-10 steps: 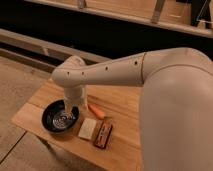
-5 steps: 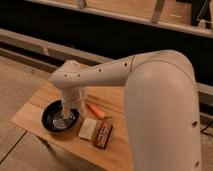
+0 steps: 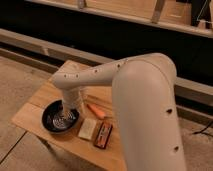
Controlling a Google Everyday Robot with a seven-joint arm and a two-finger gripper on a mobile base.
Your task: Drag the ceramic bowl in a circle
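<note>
Starting nearest: the arm's bulky elbow [image 3: 145,105] has swung leftward across the view within the last second. On the wooden table [image 3: 27,116], the pale block [image 3: 87,129] and the dark flat item [image 3: 102,136] lie unmoved. The ceramic bowl [image 3: 59,120] sits at the table's front-left, its position unchanged. The gripper [image 3: 69,107] stays lowered into the bowl's right side; open or closed cannot be told. Beyond it lies the orange stick [image 3: 96,111], undisturbed. Judgement: contact is being set, and the circle has not visibly begun.
</note>
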